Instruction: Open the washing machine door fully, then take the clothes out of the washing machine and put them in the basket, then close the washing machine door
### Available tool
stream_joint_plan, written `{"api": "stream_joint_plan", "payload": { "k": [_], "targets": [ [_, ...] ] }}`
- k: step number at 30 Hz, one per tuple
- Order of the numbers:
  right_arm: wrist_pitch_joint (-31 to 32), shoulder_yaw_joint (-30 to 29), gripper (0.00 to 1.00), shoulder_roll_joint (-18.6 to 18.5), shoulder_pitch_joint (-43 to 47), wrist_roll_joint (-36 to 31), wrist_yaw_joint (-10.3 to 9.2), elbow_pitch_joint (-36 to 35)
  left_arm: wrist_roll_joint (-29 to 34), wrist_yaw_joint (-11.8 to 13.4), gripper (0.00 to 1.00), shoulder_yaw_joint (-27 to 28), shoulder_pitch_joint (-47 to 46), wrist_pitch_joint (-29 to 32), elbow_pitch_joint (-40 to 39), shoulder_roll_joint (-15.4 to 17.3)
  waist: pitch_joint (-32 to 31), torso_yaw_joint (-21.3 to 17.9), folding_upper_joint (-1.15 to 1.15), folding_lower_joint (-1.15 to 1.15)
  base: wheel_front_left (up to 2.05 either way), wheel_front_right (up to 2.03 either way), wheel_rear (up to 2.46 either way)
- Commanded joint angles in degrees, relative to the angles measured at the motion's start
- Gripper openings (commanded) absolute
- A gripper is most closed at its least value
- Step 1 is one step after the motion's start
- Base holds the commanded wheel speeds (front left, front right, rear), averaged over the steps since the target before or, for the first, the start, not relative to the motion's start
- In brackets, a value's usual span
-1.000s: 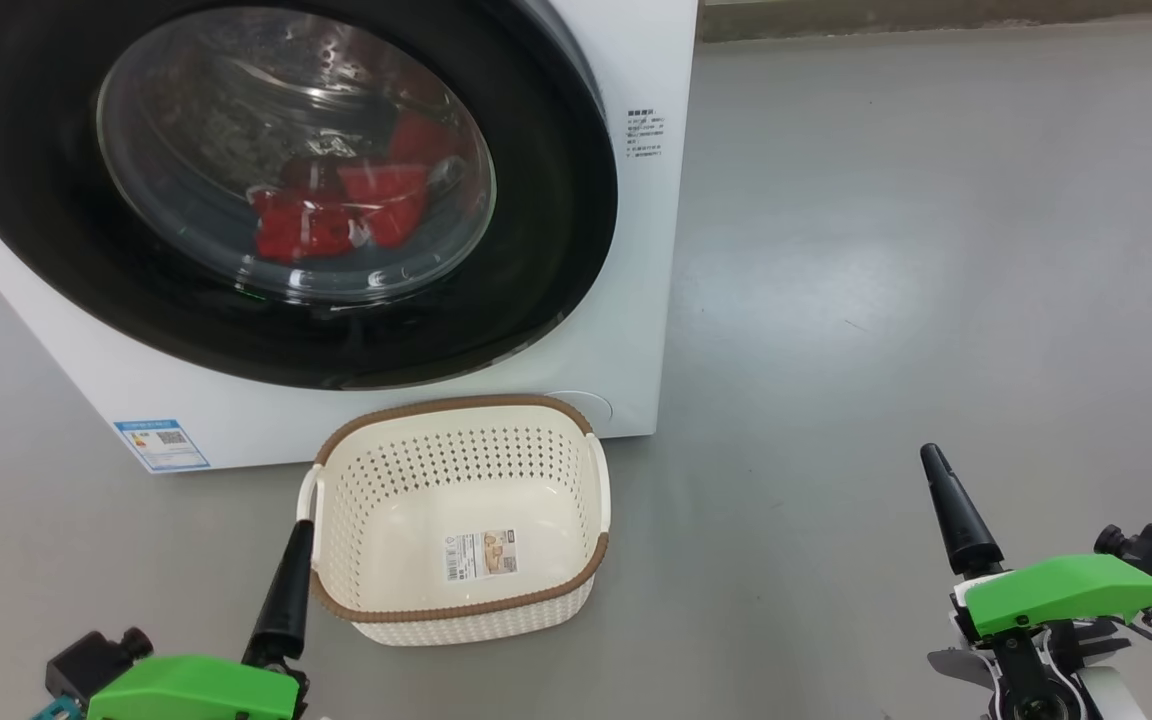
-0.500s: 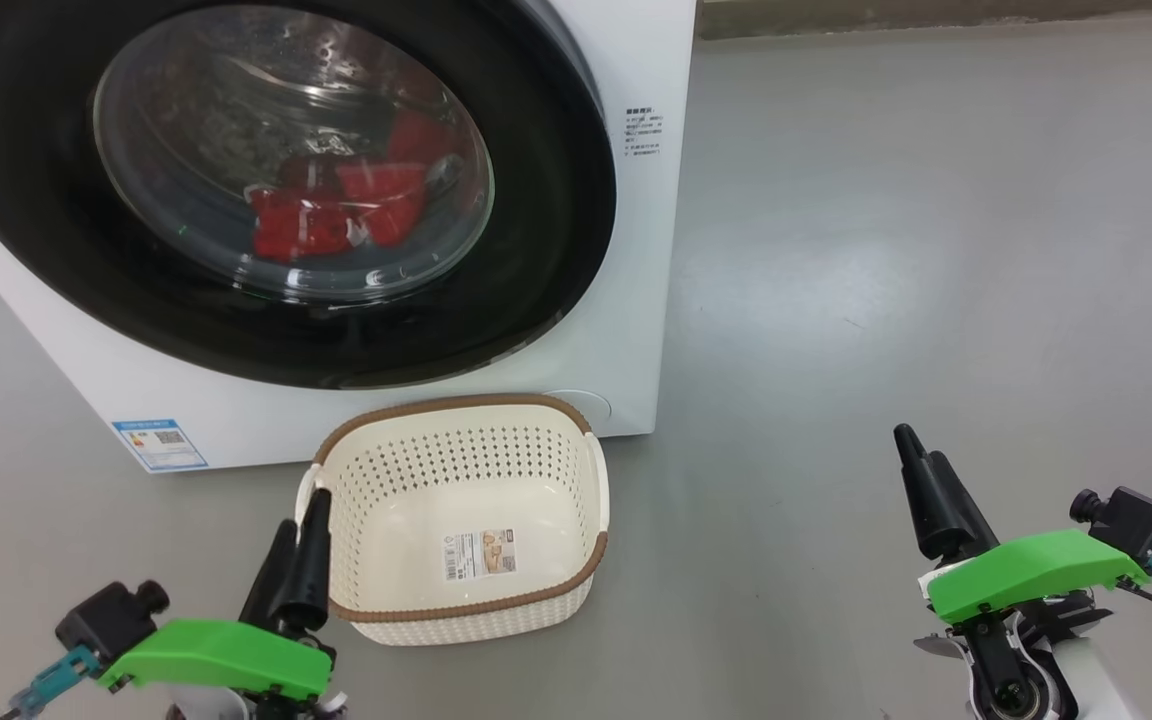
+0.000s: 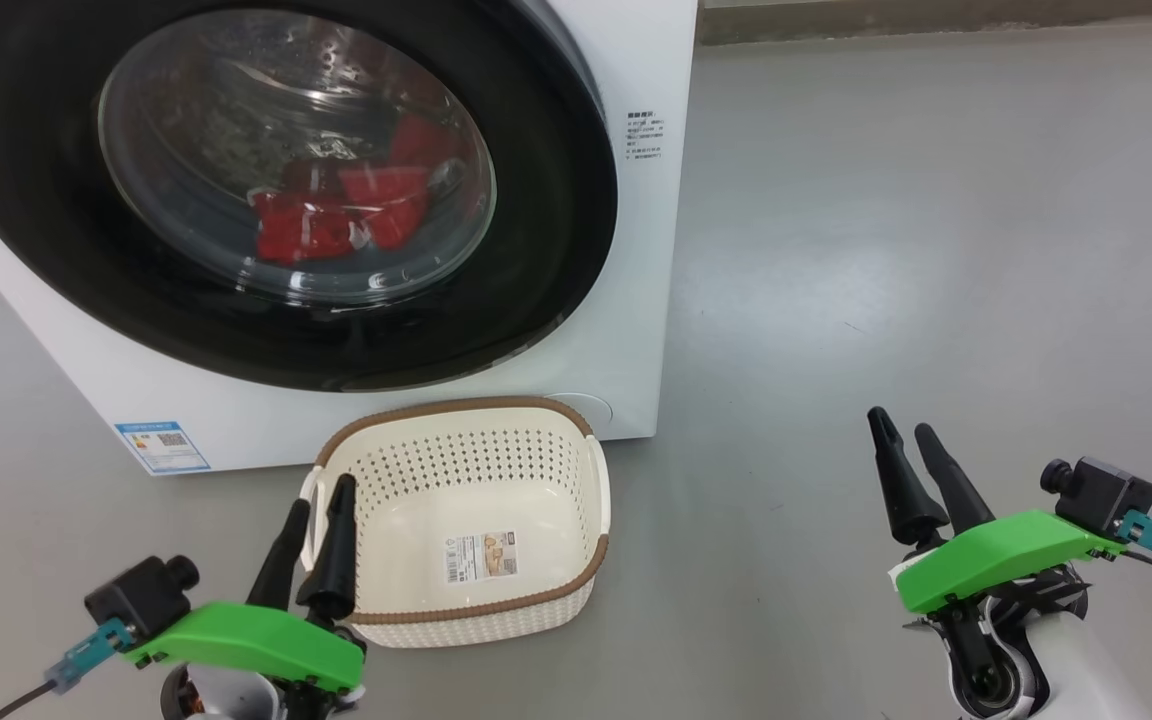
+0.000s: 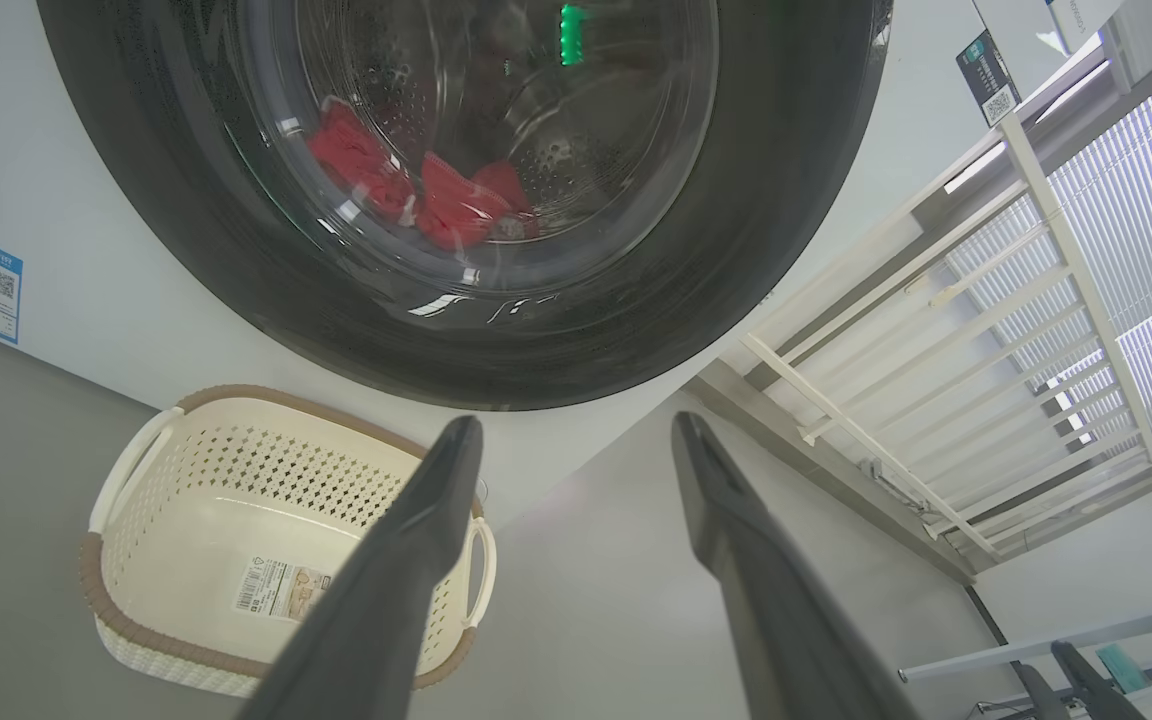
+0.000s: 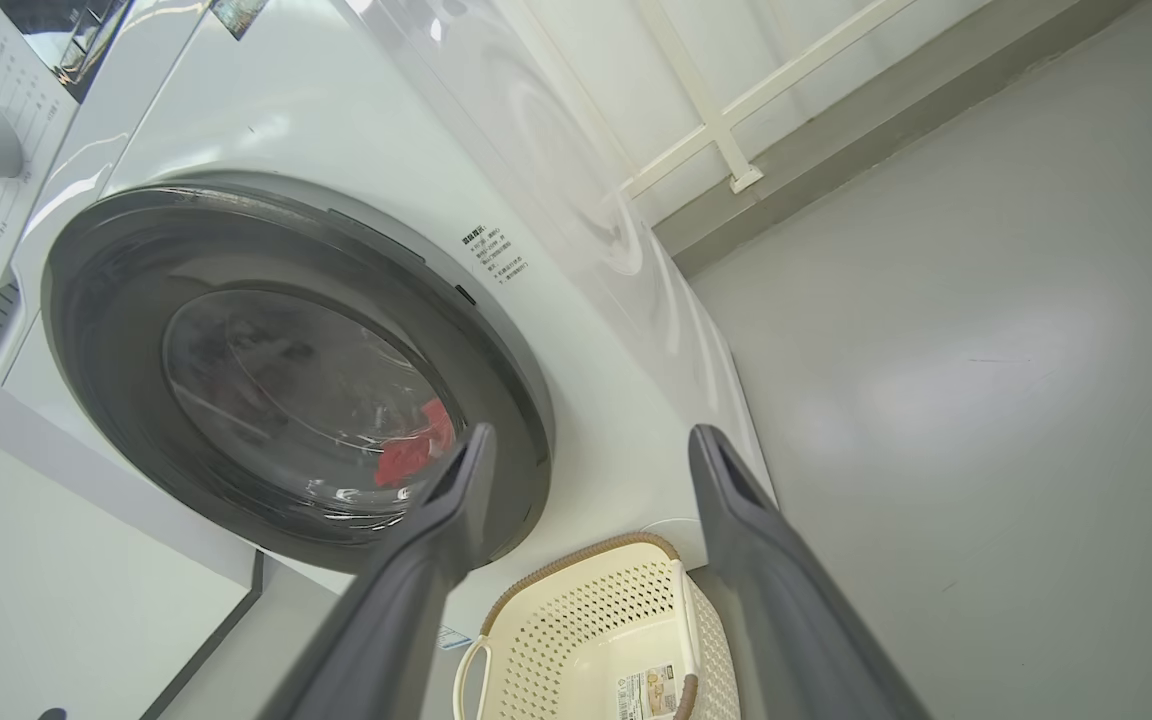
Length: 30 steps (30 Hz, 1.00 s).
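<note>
Status: nothing done yet. The washing machine door (image 3: 236,150) is shut flush on the washing machine (image 3: 641,300), upper left of frame. The clothes (image 3: 336,215) show red behind the glass, low in the drum. The basket (image 3: 456,405) is empty, bottom centre, just in front of the machine (label on its floor fully visible). Left gripper (image 3: 321,492) is lower left by the basket's corner, fingers apart, holding nothing. Right gripper (image 3: 900,422) is lower right over bare floor, also apart. Left to do: open, unload, close.
</note>
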Motion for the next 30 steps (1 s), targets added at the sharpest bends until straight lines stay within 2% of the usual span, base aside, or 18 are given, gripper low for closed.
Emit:
{"api": "stream_joint_plan", "payload": {
  "k": [1, 30],
  "targets": [
    [-0.92, 1.18, 1.00, -0.52, -3.44, -1.87, 0.02, -1.32, 1.92, 0.33, 1.00, 0.64, -3.30, -0.80, -1.07, 0.58, -0.02, 0.01, 0.00, 0.00, 0.00, 0.00, 0.00],
    [-5.68, 4.37, 1.00, -0.74, -8.55, -19.01, 0.03, 1.11, 19.90, 1.85, 1.00, -2.29, -8.71, -5.54, 1.11, 0.74, 0.79, 0.04, 0.00, 0.00, 0.00, 0.00, 0.00]
  ]
}}
